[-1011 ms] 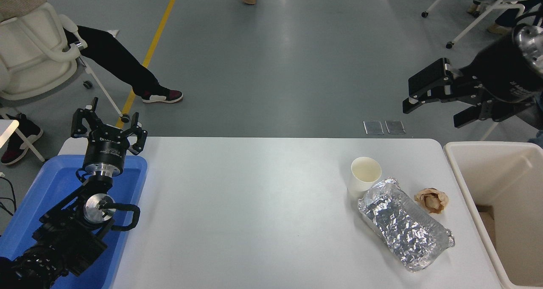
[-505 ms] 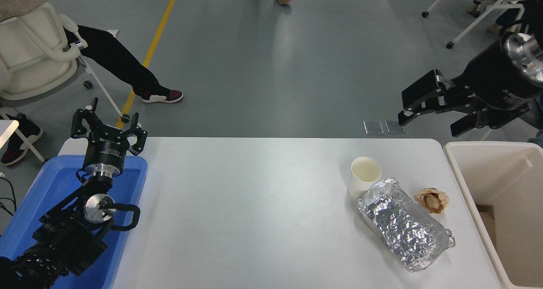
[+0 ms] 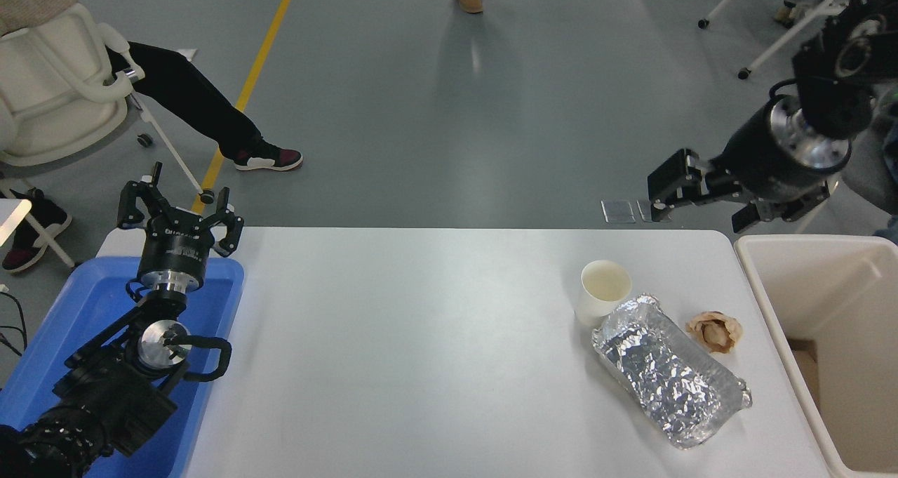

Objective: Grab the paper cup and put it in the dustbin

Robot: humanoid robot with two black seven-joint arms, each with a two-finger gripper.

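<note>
Table [image 3: 421,366]: white, wide bare surface across its middle and left.
Dustbin [image 3: 775,302]: cream, just beside the table's right edge.
My left gripper [image 3: 179,215]: parked over the blue tray [image 3: 70,316], fingers spread, empty.
My right gripper [image 3: 691,197]: in the air beyond the table's far edge, jaws parted, holding nothing.
Foil container [image 3: 670,369]: crumpled, near the right edge.
Paper cup [image 3: 603,290]: upright, touching the foil's far-left corner.
Brown paper wad [image 3: 714,330]: beside the foil.

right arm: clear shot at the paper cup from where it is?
Probably yes. The right gripper hangs open beyond the table's far edge; the paper cup stands upright, far side unobstructed, foil container against its near side only.
</note>
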